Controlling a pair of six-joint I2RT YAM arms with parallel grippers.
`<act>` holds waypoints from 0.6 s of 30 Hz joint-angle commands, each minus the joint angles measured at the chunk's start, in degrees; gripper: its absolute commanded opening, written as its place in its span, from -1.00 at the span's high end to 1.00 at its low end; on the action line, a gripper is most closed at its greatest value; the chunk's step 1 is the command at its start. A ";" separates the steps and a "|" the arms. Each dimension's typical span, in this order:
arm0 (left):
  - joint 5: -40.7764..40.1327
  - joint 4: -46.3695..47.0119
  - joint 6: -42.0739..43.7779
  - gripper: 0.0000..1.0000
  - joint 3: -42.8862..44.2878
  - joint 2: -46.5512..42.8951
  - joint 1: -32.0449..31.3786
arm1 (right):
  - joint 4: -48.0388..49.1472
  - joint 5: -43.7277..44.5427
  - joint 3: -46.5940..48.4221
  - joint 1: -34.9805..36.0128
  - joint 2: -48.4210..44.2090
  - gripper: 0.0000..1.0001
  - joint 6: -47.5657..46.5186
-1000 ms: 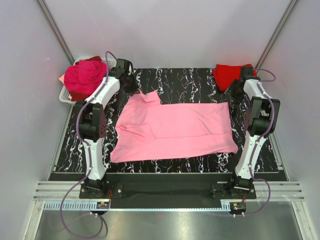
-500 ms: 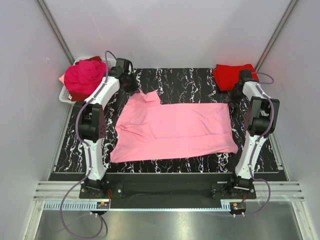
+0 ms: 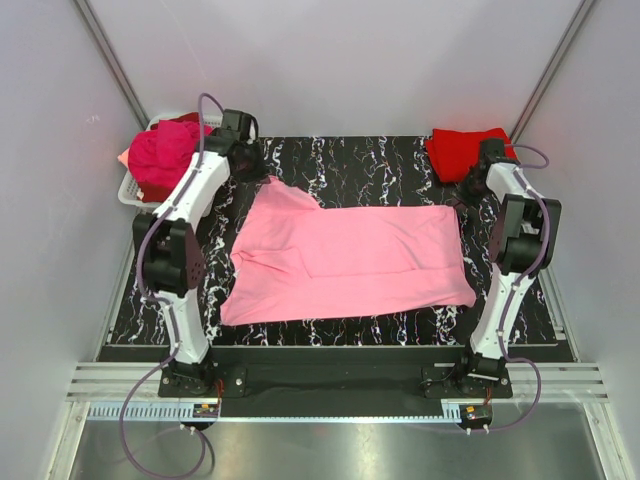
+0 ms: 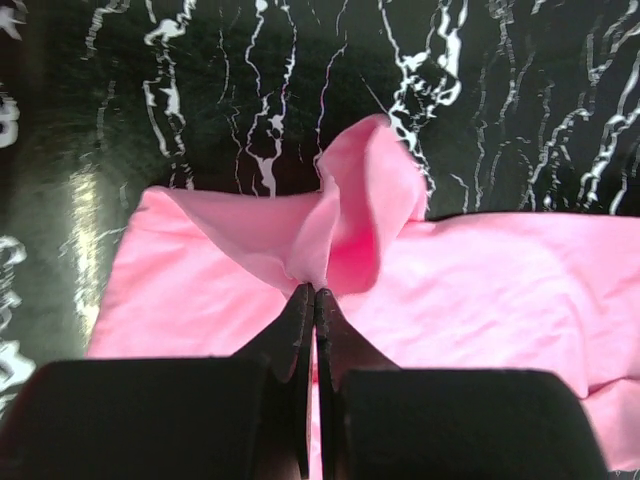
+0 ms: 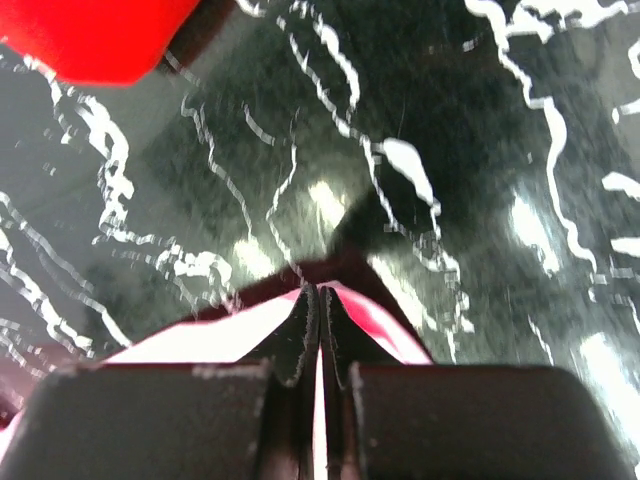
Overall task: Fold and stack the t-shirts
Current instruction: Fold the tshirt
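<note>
A light pink t-shirt [image 3: 345, 260] lies spread across the black marbled table [image 3: 380, 160]. My left gripper [image 3: 262, 176] is shut on its far left corner, and that corner stands up in a fold [image 4: 350, 200] above the table in the left wrist view. My right gripper [image 3: 462, 196] is shut on the pink shirt's far right corner [image 5: 230, 335], low against the table. A folded bright red t-shirt [image 3: 462, 150] lies at the back right, also showing as the red t-shirt [image 5: 90, 35] in the right wrist view. Magenta t-shirts [image 3: 165, 155] are heaped at the back left.
A white mesh basket [image 3: 130, 190] at the table's back left corner holds the magenta heap. Grey walls close in on both sides and behind. The arm bases stand on the black rail [image 3: 330, 365] at the near edge.
My right gripper has closed on the pink shirt's far right corner. My left gripper has lifted the far left corner a little higher.
</note>
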 commanded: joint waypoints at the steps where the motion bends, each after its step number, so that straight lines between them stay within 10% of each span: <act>1: -3.03 -0.44 1.78 1.00 -2.51 -9.04 -0.12 | -0.43 -1.90 -1.39 -0.02 -8.19 1.00 0.31; 18: -6.46 1.50 4.24 1.00 -30.91 -31.81 -0.38 | 1.51 -1.20 -22.66 -0.10 -28.05 1.00 -0.40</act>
